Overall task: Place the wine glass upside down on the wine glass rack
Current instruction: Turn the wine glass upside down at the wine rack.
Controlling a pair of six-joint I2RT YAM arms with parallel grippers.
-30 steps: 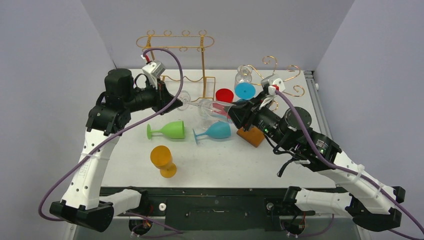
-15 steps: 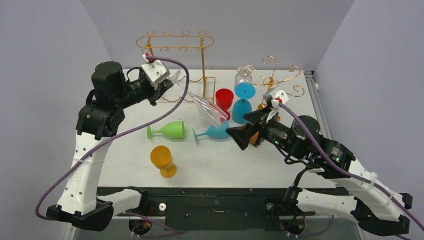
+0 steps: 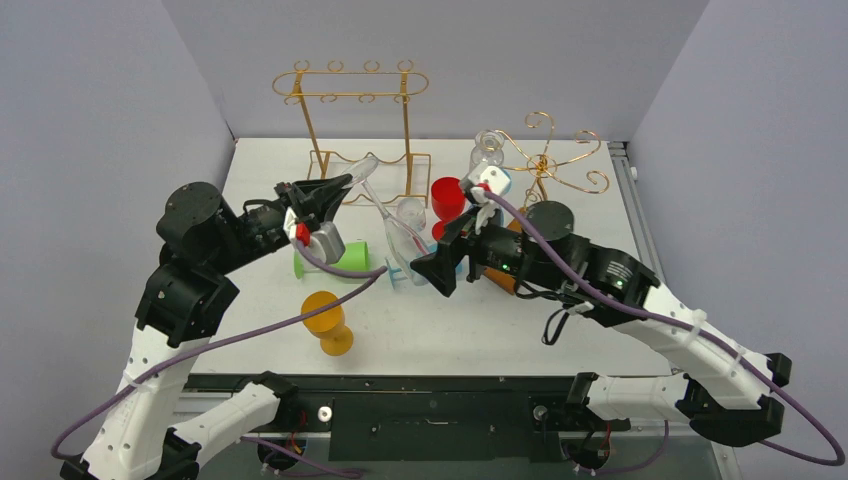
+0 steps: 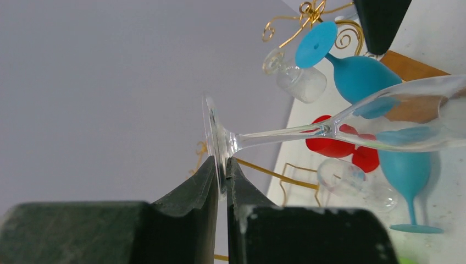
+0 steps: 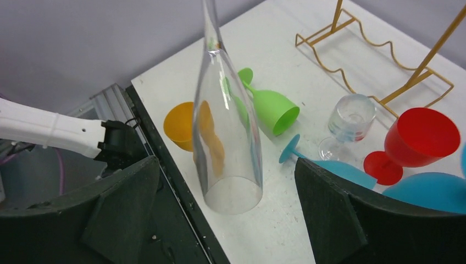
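— What have you got in hand?

— My left gripper [image 4: 221, 165] is pinched tight on the rim of the clear flute's [image 4: 384, 118] foot; the disc stands edge-on between the fingers. My right gripper [image 5: 224, 165] is spread wide, with one finger on either side of the bowl and touching neither side. The left alone carries the glass.

— Which way does it run?

— From the foot at my left fingers, the stem and bowl slant down and away toward the right gripper. The mouth is lowest, hanging above the table [image 3: 470, 330] near the blue glass [image 4: 408, 170] that lies on its side. So it is close to upside down, only tilted.

— And the rack?

— The tall gold rack [image 3: 350, 82] stands at the far edge, beyond and above my left gripper, with its top rails well apart from the foot. The left arm is the nearer one. I judge the move is to raise the foot to rail height and slide it along a slot, with the stem hanging plumb.

— Anything in the racks?

— No glass hangs from the tall rack's rails. At the spiral gold stand [image 3: 545, 150] a small clear glass [image 4: 299, 81] sits by a curl; whether it hangs there I cannot tell. Every glass I see is empty.
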